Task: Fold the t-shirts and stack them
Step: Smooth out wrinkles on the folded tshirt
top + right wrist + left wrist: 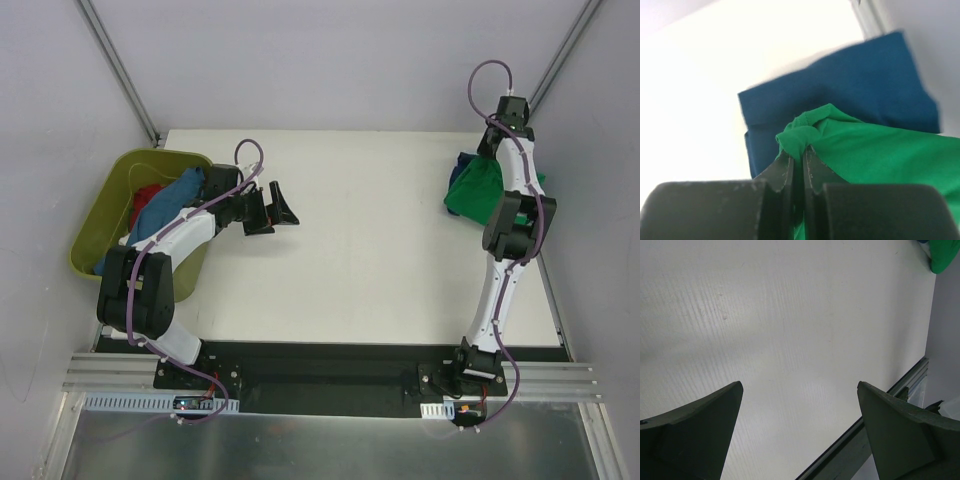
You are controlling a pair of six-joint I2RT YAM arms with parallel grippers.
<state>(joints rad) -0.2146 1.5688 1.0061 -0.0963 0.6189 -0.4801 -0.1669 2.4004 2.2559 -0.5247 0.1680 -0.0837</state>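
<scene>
Our right tool (796,159) is clamped on a bunched edge of the green t-shirt (880,150), which lies over the folded blue t-shirt (840,85) at the tabletop's (360,230) far right. We should lay that edge flat and square before releasing. Our left tool (799,390) hangs with its jaws apart, empty.

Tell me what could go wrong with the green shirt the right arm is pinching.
The right gripper pinches only a small bunched bit of the green t-shirt, so it might slip free when lifted. The green cloth overlaps the folded blue t-shirt near the right edge of the table; pulling could drag that fold apart or over the edge. The left gripper is open and far off, so it likely cannot steady anything.
</scene>
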